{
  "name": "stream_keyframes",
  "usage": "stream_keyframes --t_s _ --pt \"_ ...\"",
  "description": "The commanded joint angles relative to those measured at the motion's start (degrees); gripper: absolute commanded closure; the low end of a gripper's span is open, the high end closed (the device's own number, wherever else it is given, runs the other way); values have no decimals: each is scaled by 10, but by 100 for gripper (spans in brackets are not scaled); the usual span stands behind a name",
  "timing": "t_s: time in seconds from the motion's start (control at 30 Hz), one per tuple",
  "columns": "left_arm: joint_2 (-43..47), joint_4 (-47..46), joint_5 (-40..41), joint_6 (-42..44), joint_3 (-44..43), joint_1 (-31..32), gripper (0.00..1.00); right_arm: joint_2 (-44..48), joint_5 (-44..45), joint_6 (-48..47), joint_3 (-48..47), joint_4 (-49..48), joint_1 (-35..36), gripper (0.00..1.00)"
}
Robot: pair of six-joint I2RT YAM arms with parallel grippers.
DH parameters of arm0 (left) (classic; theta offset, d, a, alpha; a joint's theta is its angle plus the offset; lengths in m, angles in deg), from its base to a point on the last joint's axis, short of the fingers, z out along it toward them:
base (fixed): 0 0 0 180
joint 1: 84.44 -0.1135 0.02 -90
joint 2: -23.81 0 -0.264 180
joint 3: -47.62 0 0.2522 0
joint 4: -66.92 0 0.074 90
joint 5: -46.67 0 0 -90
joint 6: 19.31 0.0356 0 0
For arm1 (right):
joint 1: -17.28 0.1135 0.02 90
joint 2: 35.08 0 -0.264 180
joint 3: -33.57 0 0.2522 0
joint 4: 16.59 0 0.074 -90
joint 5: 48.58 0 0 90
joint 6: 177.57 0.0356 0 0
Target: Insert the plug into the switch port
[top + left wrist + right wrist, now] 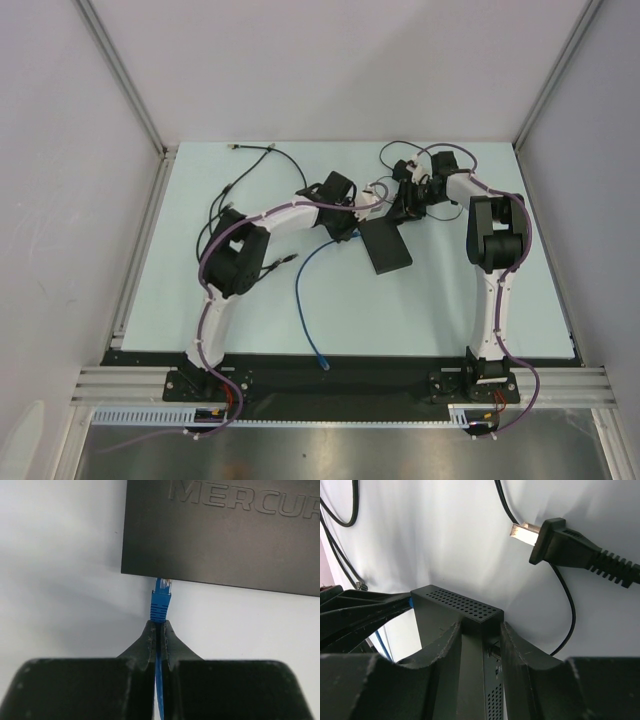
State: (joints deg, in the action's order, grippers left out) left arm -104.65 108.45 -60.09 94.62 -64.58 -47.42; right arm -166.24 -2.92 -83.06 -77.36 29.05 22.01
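Note:
The switch (387, 247) is a flat matte-black box lying mid-table; its embossed top fills the upper left wrist view (225, 540). My left gripper (160, 622) is shut on the blue cable just behind the plug (161, 597). The plug's clear tip meets the switch's near edge; how deep it sits is hidden. My right gripper (480, 625) is shut on the switch (457, 607), one finger on each flat face near its perforated end. In the top view the left gripper (352, 215) is at the switch's left side and the right gripper (405, 205) at its far end.
The blue cable (303, 290) trails toward the near table edge, ending in a loose connector (322, 362). A black two-prong power plug (555, 542) and its cord lie beyond the switch. Thin black cables (250, 165) sprawl at the back left.

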Motion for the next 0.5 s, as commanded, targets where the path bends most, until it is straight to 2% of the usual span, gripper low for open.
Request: stream_keyframes --t_s 0.0,0.13,0.33,0.47 --pt "47 -195 -93 -3 40 27 100 -30 -55 26 20 58 56 71" --pt "76 -169 -86 46 91 22 100 -33 -19 9 10 65 43 71" --pt "72 -141 -73 57 88 11 97 -39 16 -4 -3 73 34 72" --pt "63 -124 -77 61 55 8 83 -38 7 4 -9 68 30 70"
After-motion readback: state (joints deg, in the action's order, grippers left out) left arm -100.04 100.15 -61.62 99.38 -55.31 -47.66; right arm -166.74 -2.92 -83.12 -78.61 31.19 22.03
